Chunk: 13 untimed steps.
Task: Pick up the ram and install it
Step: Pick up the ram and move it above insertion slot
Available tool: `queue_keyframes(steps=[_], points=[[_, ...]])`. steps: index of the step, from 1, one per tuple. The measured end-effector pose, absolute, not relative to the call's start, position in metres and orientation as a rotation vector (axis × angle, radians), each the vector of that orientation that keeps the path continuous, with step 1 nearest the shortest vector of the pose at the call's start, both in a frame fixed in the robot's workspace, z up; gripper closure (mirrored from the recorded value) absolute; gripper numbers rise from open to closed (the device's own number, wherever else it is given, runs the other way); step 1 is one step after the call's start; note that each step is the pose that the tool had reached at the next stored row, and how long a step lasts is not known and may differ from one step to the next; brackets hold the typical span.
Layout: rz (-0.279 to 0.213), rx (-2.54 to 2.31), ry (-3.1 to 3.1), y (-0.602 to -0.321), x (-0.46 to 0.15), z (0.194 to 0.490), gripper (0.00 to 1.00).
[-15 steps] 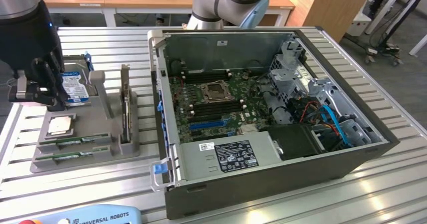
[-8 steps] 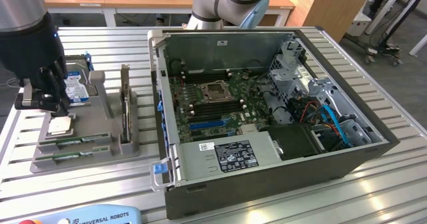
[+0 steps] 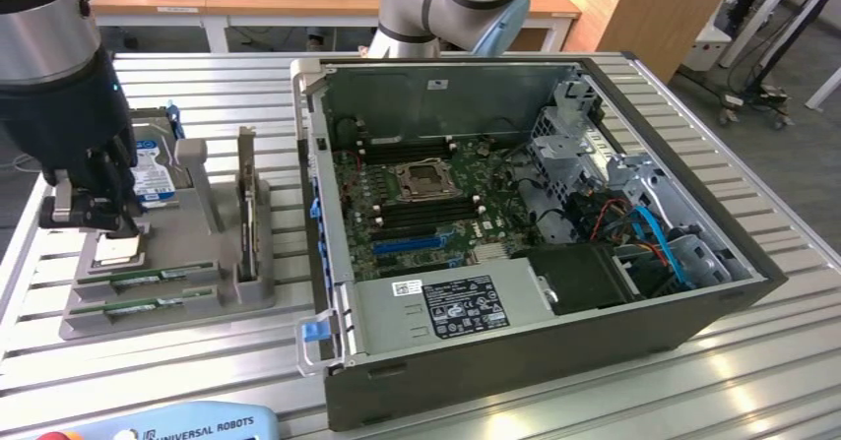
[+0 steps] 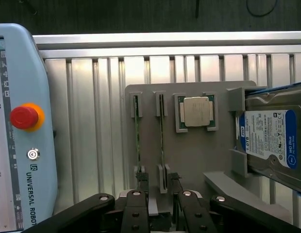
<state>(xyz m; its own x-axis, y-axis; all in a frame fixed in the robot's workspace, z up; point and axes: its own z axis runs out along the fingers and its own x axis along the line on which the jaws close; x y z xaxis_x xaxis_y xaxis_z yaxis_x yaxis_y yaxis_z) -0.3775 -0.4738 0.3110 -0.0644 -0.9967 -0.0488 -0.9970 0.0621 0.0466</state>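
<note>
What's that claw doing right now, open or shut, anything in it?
Claw: open, holding nothing, close to the green memory sticks in the grey tray.

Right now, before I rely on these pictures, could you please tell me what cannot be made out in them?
Exterior view: the arm hides part of the hard drive.
Exterior view: the memory slots are too small to judge free or filled.
Wrist view: the picture's edge cuts off the hard drive.
</note>
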Motion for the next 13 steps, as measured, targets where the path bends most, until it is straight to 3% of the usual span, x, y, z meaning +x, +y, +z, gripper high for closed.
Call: queue_keyframes(steps=[13], points=[[0.106, -2.146, 2.287, -0.474, -0.380, 0.292, 0.70]])
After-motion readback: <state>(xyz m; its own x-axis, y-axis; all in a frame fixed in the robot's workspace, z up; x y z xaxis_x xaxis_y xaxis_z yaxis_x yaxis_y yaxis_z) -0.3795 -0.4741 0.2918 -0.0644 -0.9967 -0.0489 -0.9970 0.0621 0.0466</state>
